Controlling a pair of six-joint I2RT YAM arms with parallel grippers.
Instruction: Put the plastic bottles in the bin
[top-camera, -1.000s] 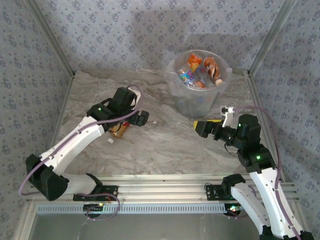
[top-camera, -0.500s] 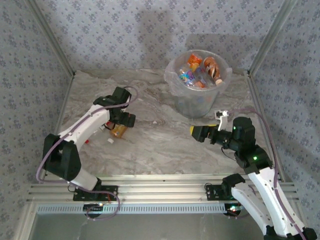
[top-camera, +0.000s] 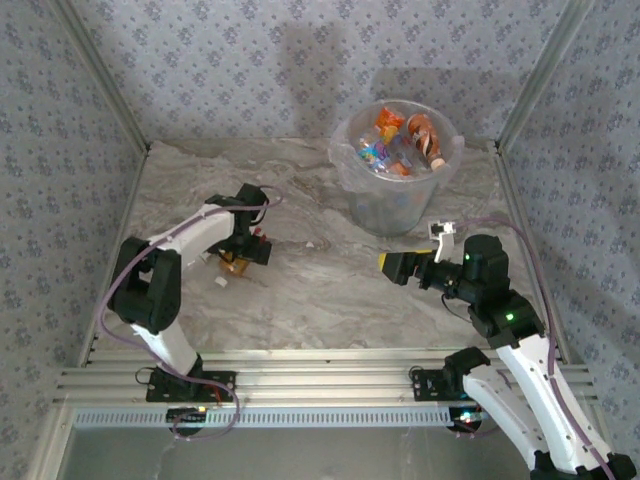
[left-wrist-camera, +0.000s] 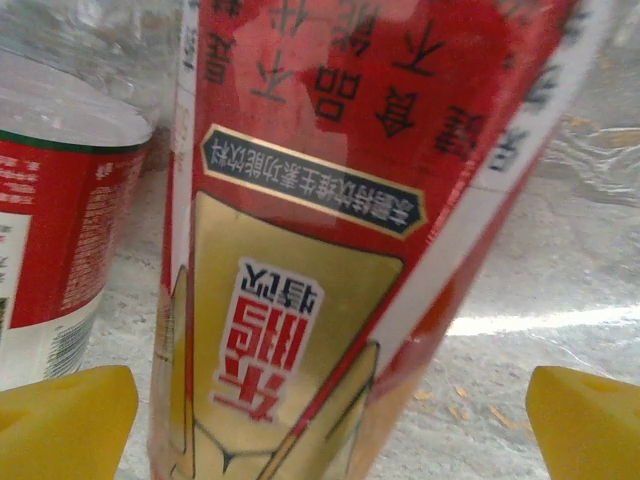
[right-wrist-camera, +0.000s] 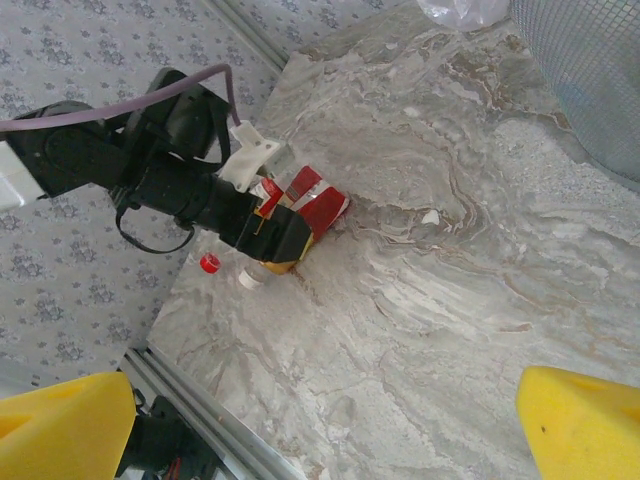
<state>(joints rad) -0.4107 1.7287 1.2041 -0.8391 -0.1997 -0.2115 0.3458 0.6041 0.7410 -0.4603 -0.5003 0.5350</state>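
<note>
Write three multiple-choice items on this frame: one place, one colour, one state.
1. Where does the bin stand? A) far right of the table B) near left C) between the arm bases
2. The bottle between the fingers of the left hand is labelled: A) blue B) red and gold C) green
3. The right hand is: A) shut on a bottle B) open, empty C) shut, empty
Answers: A, top view shows it far right; B, left wrist view shows red with gold; B, its fingers stand wide apart over bare table.
</note>
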